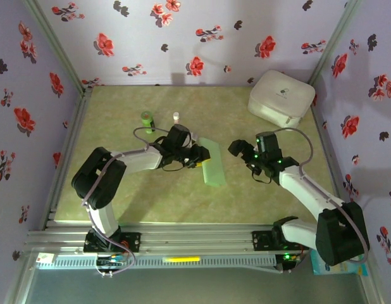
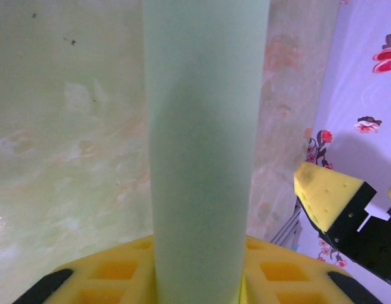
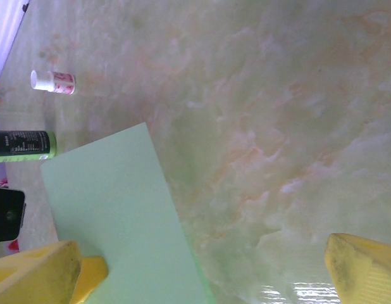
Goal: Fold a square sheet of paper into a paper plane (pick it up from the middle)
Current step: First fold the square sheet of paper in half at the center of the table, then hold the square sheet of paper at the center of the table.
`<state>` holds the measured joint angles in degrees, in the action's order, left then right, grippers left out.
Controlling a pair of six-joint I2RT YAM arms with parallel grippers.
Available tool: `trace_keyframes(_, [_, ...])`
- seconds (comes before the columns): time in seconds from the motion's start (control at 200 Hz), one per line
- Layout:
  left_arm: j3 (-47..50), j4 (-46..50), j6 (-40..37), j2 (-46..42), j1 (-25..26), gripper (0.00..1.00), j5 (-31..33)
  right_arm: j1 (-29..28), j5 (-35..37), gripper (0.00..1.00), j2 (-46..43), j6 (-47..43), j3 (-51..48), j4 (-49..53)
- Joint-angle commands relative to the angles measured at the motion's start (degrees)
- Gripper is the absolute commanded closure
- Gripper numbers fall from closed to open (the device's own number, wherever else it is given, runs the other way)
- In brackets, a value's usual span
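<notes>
Tabletop of glossy marbled green carries the sheet of paper, thin, matte, pale green and unmarked, an oblong near the middle. The left arm bends at the elbow and reaches rightward, and its left end effector pinches the sheet's left edge between ribbed yellow pads. The right end effector hangs just right of the sheet, fingers spread wide, apart from it. Farther back stand a dark green bottle and a small white bottle; a white rounded case sits in the far right corner
</notes>
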<state>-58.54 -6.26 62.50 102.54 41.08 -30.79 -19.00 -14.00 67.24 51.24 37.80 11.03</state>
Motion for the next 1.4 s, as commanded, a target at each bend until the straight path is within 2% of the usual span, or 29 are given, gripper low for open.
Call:
trace_keyframes(0.0, [0.71, -2.24, 1.25, 0.65, -0.29, 0.69, -1.65, 0.37, -2.3, 0.01, 0.74, 1.75, 1.3, -3.5])
trace_keyframes(0.165, [2.59, -1.6, 0.5, 1.78, -0.36, 0.69, 0.44, 0.37, -6.79, 0.03, 4.08, 2.28, 1.64, -5.89])
trace_keyframes(0.385, [0.22, 11.61, -6.56, 2.08, -0.8, 0.65, 6.83, -0.23, -12.47, 0.11, 9.78, 2.9, 1.5, -10.06])
trace_keyframes(0.595, [-1.4, 16.94, -8.22, 3.06, -0.91, 0.59, 10.35, -1.86, -12.36, 0.11, 12.35, 2.98, 2.1, -10.66])
trace_keyframes(0.79, [-3.97, 20.87, -10.11, 2.5, -0.91, 0.47, 12.94, -2.99, -12.35, 0.11, 14.21, 2.9, 3.07, -10.87])
trace_keyframes(0.96, [-5.83, 26.82, -11.7, 0.46, -0.56, 0.42, 17.42, -3.83, -12.81, 0.1, 15.88, 2.83, 4.04, -11.38])
trace_keyframes(1.15, [-5.4, 28.61, -12.56, -1.11, -0.55, 0.42, 19.08, -4.59, -13.3, 0.1, 17.56, 3.08, 4.67, -12.17])
trace_keyframes(1.395, [-5.62, 29.89, -12.62, -0.86, -0.91, 0.49, 19.98, -5.73, -13.18, 0.11, 18.86, 3.51, 5.13, -12.46])
